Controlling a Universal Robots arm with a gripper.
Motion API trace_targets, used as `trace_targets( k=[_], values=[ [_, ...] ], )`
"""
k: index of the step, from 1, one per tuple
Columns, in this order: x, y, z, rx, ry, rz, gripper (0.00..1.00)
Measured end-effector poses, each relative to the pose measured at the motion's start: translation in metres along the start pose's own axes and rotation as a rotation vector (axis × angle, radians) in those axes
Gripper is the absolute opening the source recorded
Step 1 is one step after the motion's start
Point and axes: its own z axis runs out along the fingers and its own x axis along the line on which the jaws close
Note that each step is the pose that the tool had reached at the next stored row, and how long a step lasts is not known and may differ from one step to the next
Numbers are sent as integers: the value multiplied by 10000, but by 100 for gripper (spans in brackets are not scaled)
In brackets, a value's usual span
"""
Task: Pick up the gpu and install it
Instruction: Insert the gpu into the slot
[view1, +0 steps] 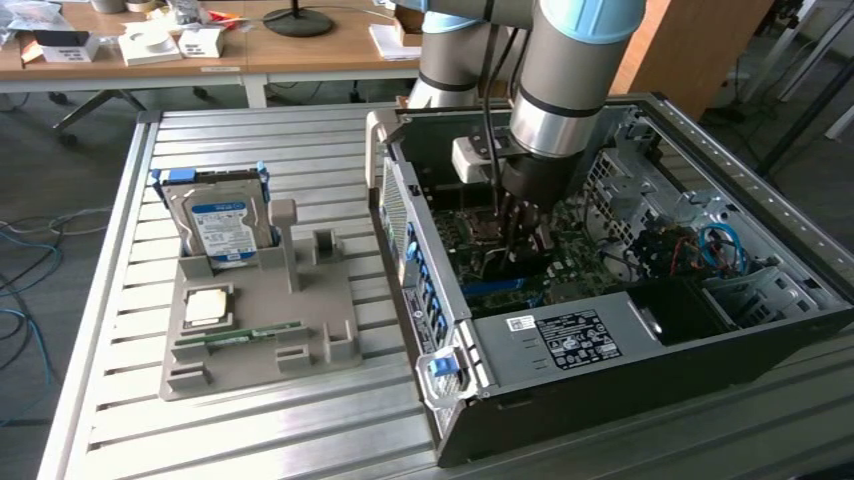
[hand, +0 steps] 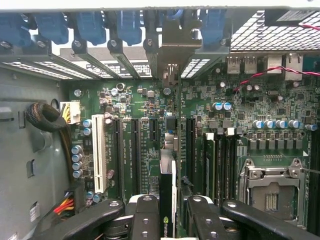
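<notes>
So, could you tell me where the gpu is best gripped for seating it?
By its free long edge, from straight above the motherboard: the gpu is thin and stands edge-on to the slots, so the pincer clamps its two flat faces, as now.

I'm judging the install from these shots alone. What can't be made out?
- Wrist view: gpu edge-on, its face unseen, one end cut off by the frame; it hides whatever lies under it.
- Exterior view: end effector and arm hide whether the gpu is seated.
- Exterior view: case label text too small.
</notes>
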Motion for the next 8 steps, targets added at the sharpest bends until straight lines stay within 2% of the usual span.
trace_targets(
  k=[8],
  values=[
    [0,5,6,8,-5,5,26]
  ],
)
